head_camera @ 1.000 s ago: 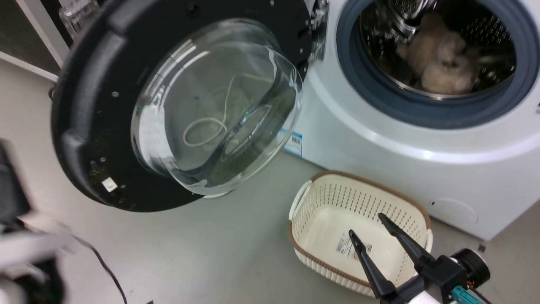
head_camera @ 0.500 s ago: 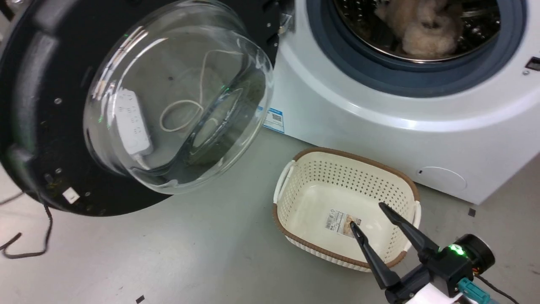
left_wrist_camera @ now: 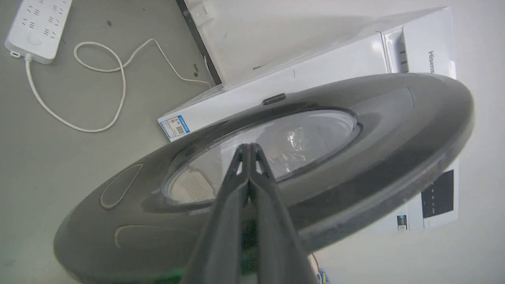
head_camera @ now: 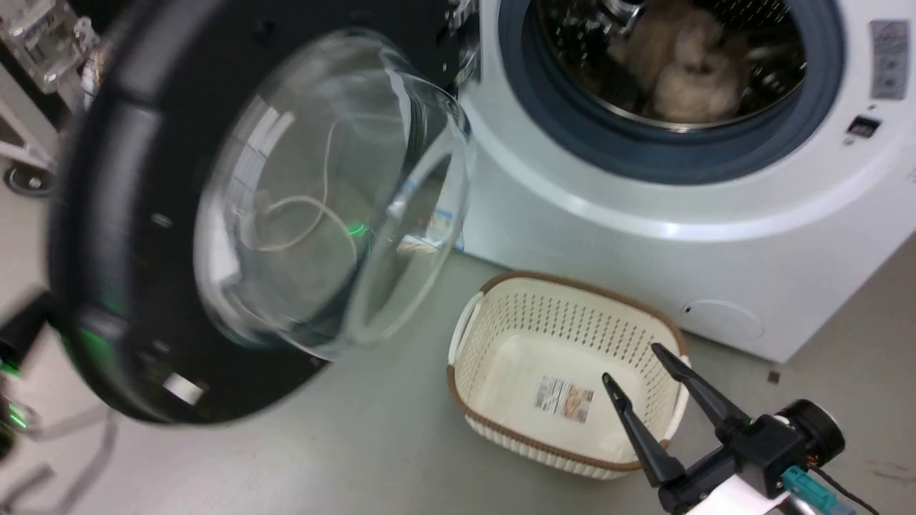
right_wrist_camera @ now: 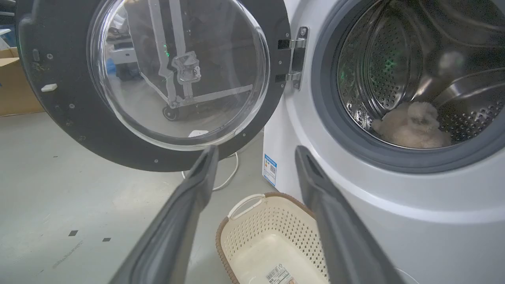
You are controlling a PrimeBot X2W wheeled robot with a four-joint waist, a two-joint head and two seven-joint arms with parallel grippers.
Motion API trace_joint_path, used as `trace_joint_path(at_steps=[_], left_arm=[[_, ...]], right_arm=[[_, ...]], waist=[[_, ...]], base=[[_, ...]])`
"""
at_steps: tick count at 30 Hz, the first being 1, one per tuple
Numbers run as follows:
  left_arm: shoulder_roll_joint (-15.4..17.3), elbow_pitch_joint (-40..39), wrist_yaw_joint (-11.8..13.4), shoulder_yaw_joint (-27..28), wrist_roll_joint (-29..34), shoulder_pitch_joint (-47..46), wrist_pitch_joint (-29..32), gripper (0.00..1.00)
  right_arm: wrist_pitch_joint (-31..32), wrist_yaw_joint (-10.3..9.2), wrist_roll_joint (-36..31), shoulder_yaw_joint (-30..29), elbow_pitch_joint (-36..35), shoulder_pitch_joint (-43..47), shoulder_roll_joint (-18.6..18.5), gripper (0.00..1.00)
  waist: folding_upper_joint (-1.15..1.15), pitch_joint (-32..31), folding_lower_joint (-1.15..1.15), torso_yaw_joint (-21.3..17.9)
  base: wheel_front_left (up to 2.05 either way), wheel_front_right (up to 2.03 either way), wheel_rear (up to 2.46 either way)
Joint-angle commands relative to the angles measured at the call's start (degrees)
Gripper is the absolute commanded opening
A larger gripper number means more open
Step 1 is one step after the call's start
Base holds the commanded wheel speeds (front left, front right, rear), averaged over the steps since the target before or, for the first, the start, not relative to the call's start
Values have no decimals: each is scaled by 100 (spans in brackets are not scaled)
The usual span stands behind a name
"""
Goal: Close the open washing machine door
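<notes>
The washing machine door [head_camera: 114,186], with a black rim and a bulging glass bowl, stands open to the left of the white washing machine [head_camera: 608,236] and looks blurred. From behind, the left wrist view shows the door's outer face [left_wrist_camera: 375,157], with my left gripper [left_wrist_camera: 248,146] shut and empty, its tips close against the window; I cannot tell if they touch. My right gripper [head_camera: 631,365] hangs open and empty low at the right, over the basket. In the right wrist view the door [right_wrist_camera: 59,106], its hinge [right_wrist_camera: 296,59] and the machine [right_wrist_camera: 394,205] lie beyond the right gripper [right_wrist_camera: 256,152].
A cream perforated basket [head_camera: 515,436] sits on the floor in front of the machine, also below my fingers in the basket [right_wrist_camera: 252,221] view. A beige fluffy item [head_camera: 680,86] lies in the steel drum. A white power strip [left_wrist_camera: 39,27] and cord lie on the floor behind the door.
The head camera has shifted. The door now looks blurred and turned somewhat more toward the machine's opening. My right gripper stays open over the basket.
</notes>
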Motion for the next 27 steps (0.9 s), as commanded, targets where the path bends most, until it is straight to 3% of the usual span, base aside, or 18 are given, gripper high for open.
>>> trace_joint_path(at_steps=[1,5,12,15,16,21,27], left_arm=[[-168,-158,-55,-102,-81,308,213,0],[-525,-777,-159,-360,-209,860,559,0],[-1436,-1918,32,-1153,-454,1694,993,0],[-1614,-2178,77,-1568,-605,2049,924,0],[-1667,-2296,89,-2019,-824,2310,691,0],[-1677,-2208,24,-2941,-1659,2369,-465,0],[-1678,-1781,-317,-4112,-2093,1710,-1897,0]], right_arm=[[-26,5,47,-65,25,-14,49,100],[-26,5,67,-284,47,17,131,100],[-26,5,-2,-516,86,81,198,100],[-26,5,-15,-602,106,41,246,100],[-26,5,-53,-623,87,-17,281,100],[-26,5,-80,-670,78,-92,229,100],[-26,5,-42,-775,22,-206,151,100]], waist=[[0,-153,0,-72],[0,-321,0,-158],[0,-526,0,-457],[0,-544,0,-719],[0,-502,0,-1052],[0,-301,0,-1708],[0,159,0,-2536]], base=[[0,0,0],[0,0,0],[0,0,0],[0,0,0],[0,0,0],[0,0,0],[0,0,0]])
